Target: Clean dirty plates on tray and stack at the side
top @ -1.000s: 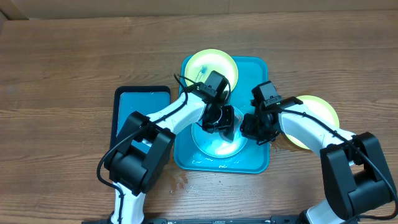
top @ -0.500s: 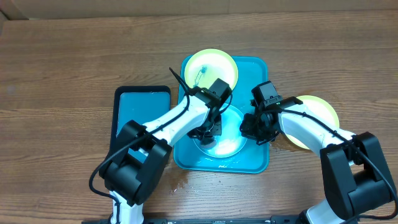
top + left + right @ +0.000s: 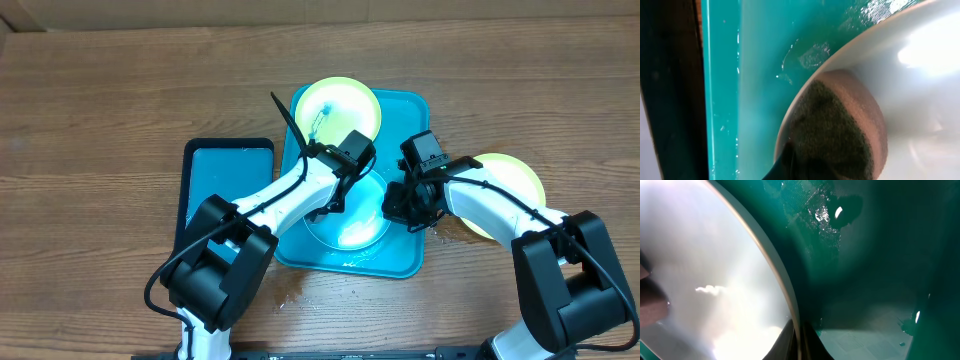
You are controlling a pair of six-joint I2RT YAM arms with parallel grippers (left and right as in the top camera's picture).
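The light blue plate [image 3: 358,228] lies in the near half of the turquoise tray [image 3: 410,110]. My left gripper [image 3: 334,204] is shut on a brown sponge with a dark green face [image 3: 837,122] and presses it on the plate's left edge [image 3: 920,100]. My right gripper [image 3: 403,208] is shut on the plate's right rim [image 3: 796,315], one finger on each side [image 3: 800,342]. A yellow-green plate with a small blue-green smear [image 3: 338,108] lies at the tray's far end. A second yellow-green plate [image 3: 510,190] sits on the table right of the tray, partly under my right arm.
A smaller black-rimmed blue tray [image 3: 228,175] lies on the wooden table just left of the turquoise tray. Water drops and wet film show on the tray floor [image 3: 865,280] and in the left wrist view [image 3: 760,75].
My left gripper has slid the sponge from the plate's right-centre to its left edge. The tray has shifted slightly left. My right gripper has kept hold of the rim.
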